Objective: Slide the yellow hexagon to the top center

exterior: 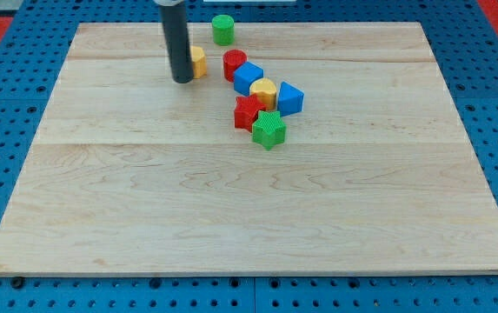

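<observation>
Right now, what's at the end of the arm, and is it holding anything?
No jaws: just a rod.
My tip holds nothing; it sits against the left side of the yellow hexagon.

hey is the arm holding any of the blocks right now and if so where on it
Nothing is held. I have no gripper; my tip sits against the left side of a yellow block, partly hiding it.

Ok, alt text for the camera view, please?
My tip touches the left side of a yellow block near the board's top center. Right of it lies a cluster: red, blue, yellow and green blocks; a green cylinder stands at the top edge.
</observation>
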Robot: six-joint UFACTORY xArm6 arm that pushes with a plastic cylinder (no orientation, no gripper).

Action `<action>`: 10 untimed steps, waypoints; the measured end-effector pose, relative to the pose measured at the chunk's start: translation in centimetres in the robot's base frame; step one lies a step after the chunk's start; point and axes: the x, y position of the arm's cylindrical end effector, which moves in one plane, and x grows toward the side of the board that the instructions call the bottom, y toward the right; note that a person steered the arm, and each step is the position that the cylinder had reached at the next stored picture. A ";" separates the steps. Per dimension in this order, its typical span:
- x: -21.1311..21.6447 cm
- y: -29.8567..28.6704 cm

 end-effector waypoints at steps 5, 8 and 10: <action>-5.2 7.5; -3.4 12.6; -6.0 13.1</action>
